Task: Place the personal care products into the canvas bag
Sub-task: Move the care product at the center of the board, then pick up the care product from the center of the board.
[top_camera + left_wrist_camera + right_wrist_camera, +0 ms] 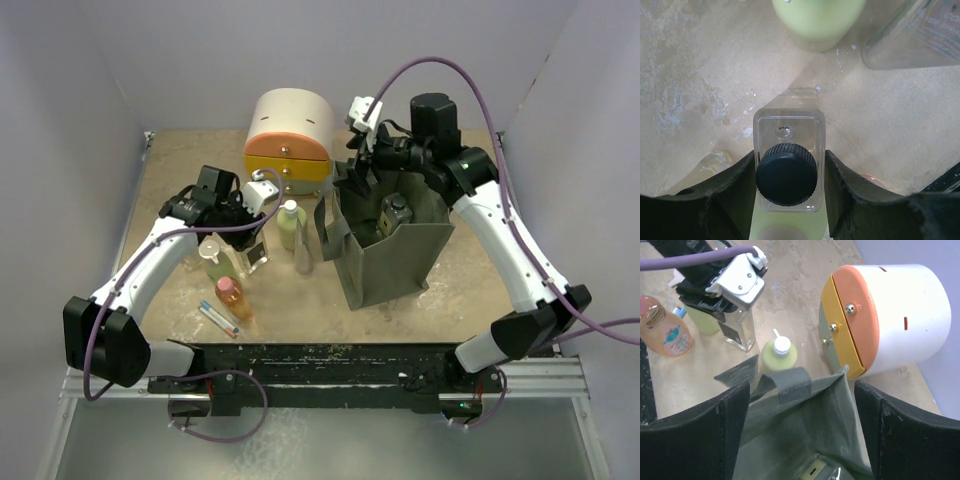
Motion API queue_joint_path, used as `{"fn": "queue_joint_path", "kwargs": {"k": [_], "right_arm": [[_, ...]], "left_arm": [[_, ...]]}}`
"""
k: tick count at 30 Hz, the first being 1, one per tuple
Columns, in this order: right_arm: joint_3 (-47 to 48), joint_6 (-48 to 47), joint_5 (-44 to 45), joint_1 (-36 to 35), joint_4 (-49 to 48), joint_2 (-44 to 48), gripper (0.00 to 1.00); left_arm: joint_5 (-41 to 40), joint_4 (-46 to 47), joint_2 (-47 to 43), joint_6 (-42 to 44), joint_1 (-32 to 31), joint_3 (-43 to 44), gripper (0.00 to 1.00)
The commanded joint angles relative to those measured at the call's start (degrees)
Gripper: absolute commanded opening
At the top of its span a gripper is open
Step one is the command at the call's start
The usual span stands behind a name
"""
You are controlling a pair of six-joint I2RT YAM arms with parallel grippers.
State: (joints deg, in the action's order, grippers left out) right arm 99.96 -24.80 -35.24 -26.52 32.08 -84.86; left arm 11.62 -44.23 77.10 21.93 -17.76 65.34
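At least seven care products show in all, at least six of them on the left half of the desk (180, 170). Nearest the arms lie two slim sticks (218, 318), any label too small to read. Just beyond them stands the orange bottle (232, 297) with a pink cap, then the green bottle (215, 262) with a pale cap.

Next comes the left tool (789, 165), clamped on a clear square bottle (788, 125). Its fingers press both flat sides just under the ribbed black cap. The bottle's base is hidden from the wrist camera, so I cannot tell whether it touches the desk. A clear printed container (920, 35) is cut off at that view's top right corner.

Just right of the held bottle stands the pale green pump bottle (290, 225). Behind it sits the round drawer unit (290, 130).

Right of centre stands the olive canvas bag (395, 265), upright and open at the mouth. One strap droops over its left side. A second clear bottle (396, 213) with a black cap rests inside, mostly shadowed.

Over the bag's far left rim hangs the right tool (800, 395), fingers spread wide and holding nothing.
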Motion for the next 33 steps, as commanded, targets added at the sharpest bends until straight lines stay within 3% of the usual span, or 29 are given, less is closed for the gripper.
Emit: {"fn": "queue_joint_path", "kwargs": {"k": [1, 6, 20, 23, 33], "right_arm": [[4.47, 1.8, 0.86, -1.74, -4.68, -3.53, 0.86], [5.72, 2.55, 2.42, -3.15, -6.71, -6.86, 0.86], [9.4, 4.95, 3.76, -4.34, -9.07, -12.53, 0.86], [12.0, 3.66, 5.43, -5.78, -7.04, -14.67, 0.86], [20.82, -3.05, 14.91, -10.82, 2.17, -23.45, 0.86]], "left_arm": [[1.06, 1.08, -1.17, 1.27, 0.01, -2.06, 0.5], [1.65, 1.28, -2.65, 1.25, 0.05, -2.73, 0.66], [2.93, -1.29, -11.11, -0.59, 1.25, 0.98, 0.96], [3.4, -1.14, -13.65, -1.47, 3.97, 1.67, 1.0], [-0.88, -0.42, -19.7, -6.84, 14.79, 4.22, 0.99]]}}
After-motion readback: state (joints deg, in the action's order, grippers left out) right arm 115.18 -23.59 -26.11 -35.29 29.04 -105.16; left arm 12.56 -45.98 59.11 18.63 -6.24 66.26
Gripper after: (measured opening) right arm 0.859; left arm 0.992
